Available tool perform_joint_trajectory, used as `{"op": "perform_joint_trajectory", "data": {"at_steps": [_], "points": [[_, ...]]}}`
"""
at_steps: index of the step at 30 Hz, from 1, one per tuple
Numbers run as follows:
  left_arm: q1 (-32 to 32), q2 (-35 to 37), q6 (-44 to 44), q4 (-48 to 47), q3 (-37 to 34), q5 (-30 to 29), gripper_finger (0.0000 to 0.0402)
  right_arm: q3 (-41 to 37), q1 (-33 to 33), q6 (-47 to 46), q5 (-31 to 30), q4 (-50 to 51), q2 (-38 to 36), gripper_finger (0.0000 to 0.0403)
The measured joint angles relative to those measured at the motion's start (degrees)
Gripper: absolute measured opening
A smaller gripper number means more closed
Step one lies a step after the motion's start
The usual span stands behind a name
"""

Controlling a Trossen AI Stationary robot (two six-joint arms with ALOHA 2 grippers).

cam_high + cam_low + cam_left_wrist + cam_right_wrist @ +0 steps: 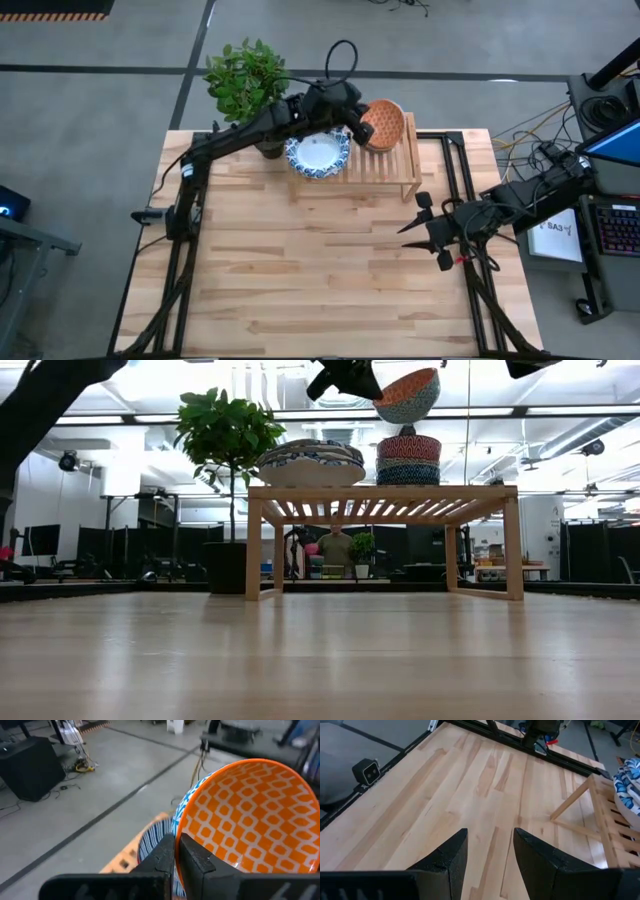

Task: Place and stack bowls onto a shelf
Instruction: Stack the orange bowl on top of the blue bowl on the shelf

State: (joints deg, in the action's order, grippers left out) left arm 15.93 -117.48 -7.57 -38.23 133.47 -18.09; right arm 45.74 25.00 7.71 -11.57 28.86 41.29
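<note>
1. One orange bowl point(384, 124) hangs tilted above the right part of the shelf point(380, 168), just over a stack of small bowls point(408, 460) there; the left gripper point(176, 851) has its jaws clenched on the bowl's rim.
2. A stack of wide blue-white bowls point(318, 153) sits on the shelf's left part, beside a potted plant point(246, 78) at the far edge of the worktop point(300, 270).
3. The right gripper point(432, 228) waits over the worktop's right side, jaws released and holding nothing.
4. The bowl looks like glazed ceramic: stiff, fairly heavy, slippery and easy to chip. A rim pinch leaves it free to swing, so it probably needs levelling and a gentle lowering into the stack.
</note>
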Motion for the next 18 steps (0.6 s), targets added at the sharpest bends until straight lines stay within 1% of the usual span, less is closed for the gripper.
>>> {"op": "perform_joint_trajectory", "data": {"at_steps": [5,9,13,18], "points": [[0.9,-0.8,-0.9,4.1,0.0,-0.2,0.0,0.0,0.0,0.3,0.0,0.3,-0.4,0.0148],[1.3,-1.8,-1.5,4.2,0.0,-2.2,0.0,0.0,0.0,-0.2,0.0,1.1,-0.7,0.0148],[1.5,-3.0,-1.5,4.3,-0.1,-2.4,0.0001,0.0,0.0,-0.2,0.0,1.0,-0.8,0.0148],[1.5,-3.6,-1.5,4.5,-0.1,-2.4,0.0013,0.0,0.0,-0.1,0.0,1.0,-0.8,0.0148]]}}
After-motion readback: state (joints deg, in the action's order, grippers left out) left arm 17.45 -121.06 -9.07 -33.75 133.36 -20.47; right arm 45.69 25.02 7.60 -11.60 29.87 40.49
